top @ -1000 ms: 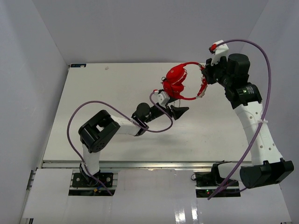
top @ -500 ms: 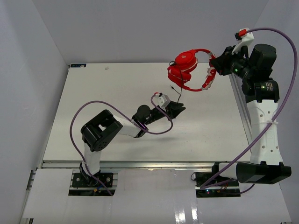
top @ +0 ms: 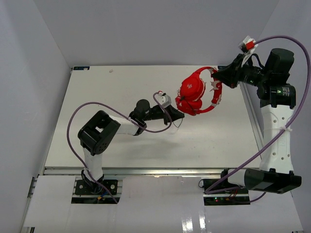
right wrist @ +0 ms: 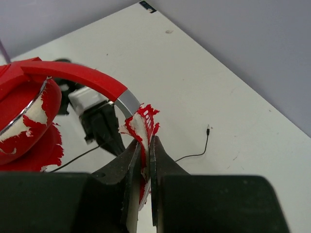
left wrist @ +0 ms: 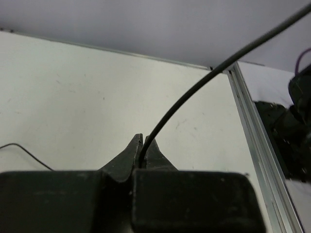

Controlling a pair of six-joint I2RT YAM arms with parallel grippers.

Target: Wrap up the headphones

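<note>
The red headphones (top: 197,92) hang in the air above the back right of the table, held by the torn red-and-white padding of their headband (right wrist: 141,121), on which my right gripper (right wrist: 145,143) is shut. Both ear cups (right wrist: 22,124) hang to the left of it. My left gripper (top: 179,115) sits just below and left of the cups, shut on the thin black cable (left wrist: 194,90), which runs up and to the right from its tips (left wrist: 141,143). The cable's free end lies on the table, ending in the small plug (right wrist: 208,127).
The white table (top: 121,87) ends at a metal rail (left wrist: 252,141) on its right side, with grey walls close behind and at both sides. Thick purple robot cables (top: 77,116) loop off each arm. A slack piece of thin cable (left wrist: 24,148) lies on the table.
My left gripper has shut on the black cable and drawn back to the left. My right arm has raised the headphones a little.
</note>
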